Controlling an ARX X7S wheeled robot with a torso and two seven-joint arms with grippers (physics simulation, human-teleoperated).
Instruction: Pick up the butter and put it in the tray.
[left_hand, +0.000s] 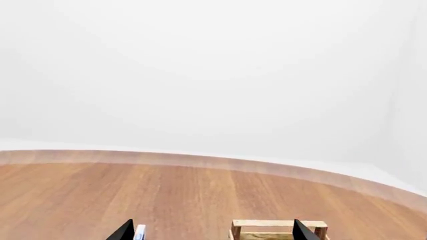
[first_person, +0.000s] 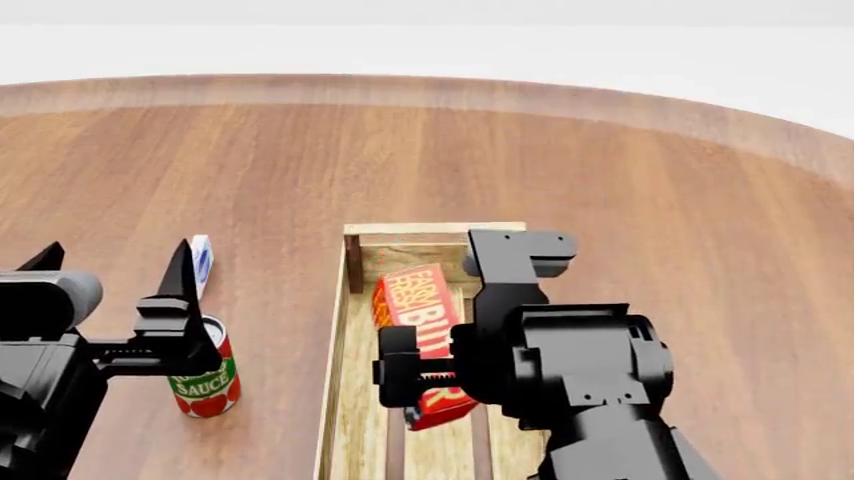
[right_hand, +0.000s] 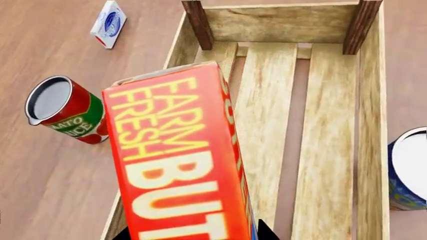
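The butter (first_person: 414, 300), a red and orange carton with yellow "FARM FRESH BUTTER" print, is between the fingers of my right gripper (first_person: 424, 378). It is held over the inside of the tray (first_person: 434, 229), near the tray's far end. In the right wrist view the butter (right_hand: 177, 155) fills the middle, the gripper (right_hand: 192, 234) is shut on its lower end, and the pale slatted tray (right_hand: 280, 22) lies below. I cannot tell whether the carton touches the slats. My left gripper (first_person: 114, 270) is open and empty, left of the tray.
A small white-blue carton (first_person: 200, 262) stands left of the tray. A red tomato sauce can (first_person: 204, 380) stands under my left gripper's finger. A blue can (right_hand: 408, 170) stands just outside the tray's right wall. The left wrist view shows the tray's end (left_hand: 277, 225) and the round wooden table.
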